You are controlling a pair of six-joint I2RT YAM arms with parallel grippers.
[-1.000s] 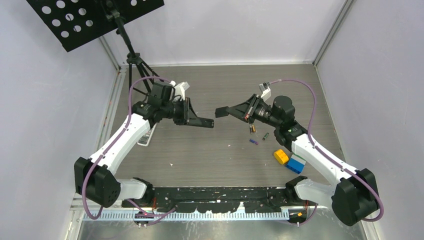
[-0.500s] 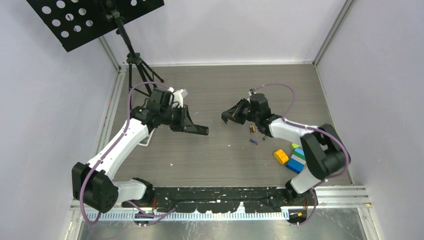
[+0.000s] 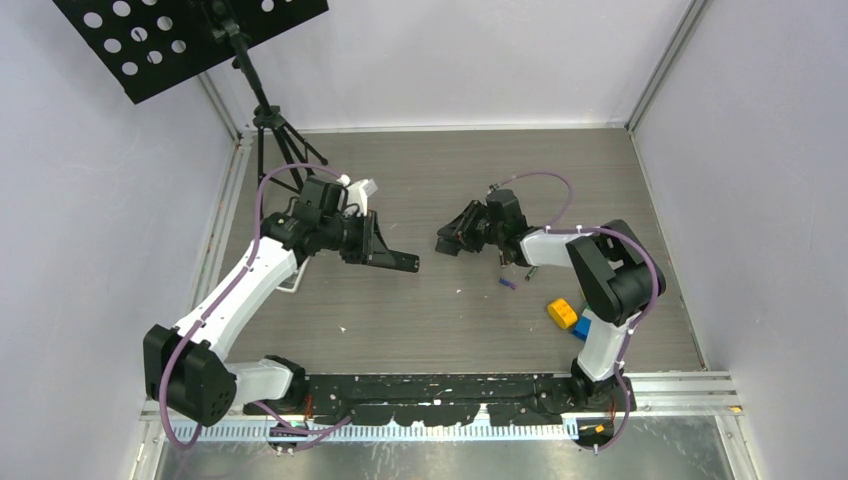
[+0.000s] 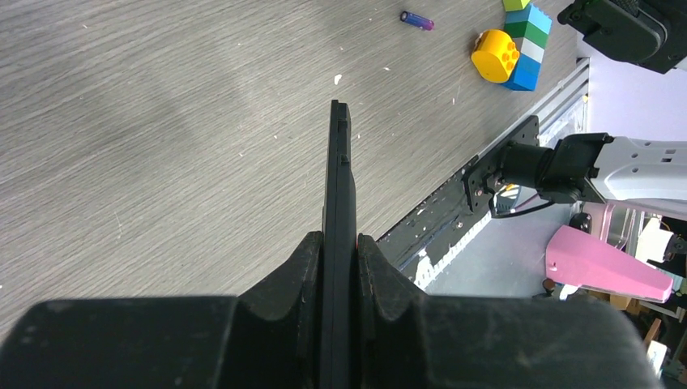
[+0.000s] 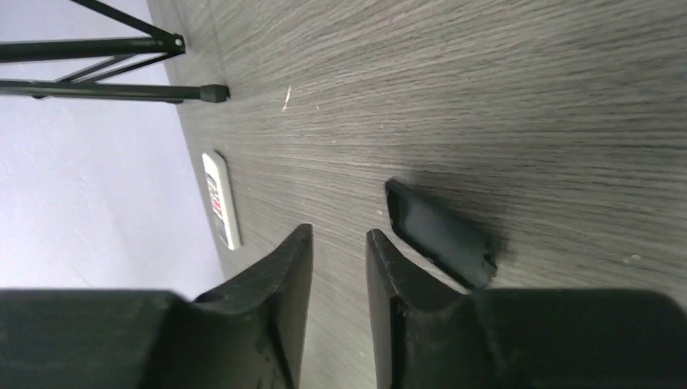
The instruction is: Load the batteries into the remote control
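The left hand (image 4: 339,241) is pinching a thin black slab (image 4: 338,162), held edge-on above the grey wood-grain surface (image 3: 400,320). The right hand (image 5: 339,243) is hovering low with its fingers slightly spread and gripping nothing. A flat black piece (image 5: 441,235) is lying just beside them. A purple-blue battery (image 3: 507,283) is lying on the surface near the right arm, not far from a yellow block (image 3: 562,313). A slim white device with red markings (image 5: 220,198) is lying near the left wall.

Bright even light, soft shadows; right gripper (image 5: 339,235) fg slightly blurry.
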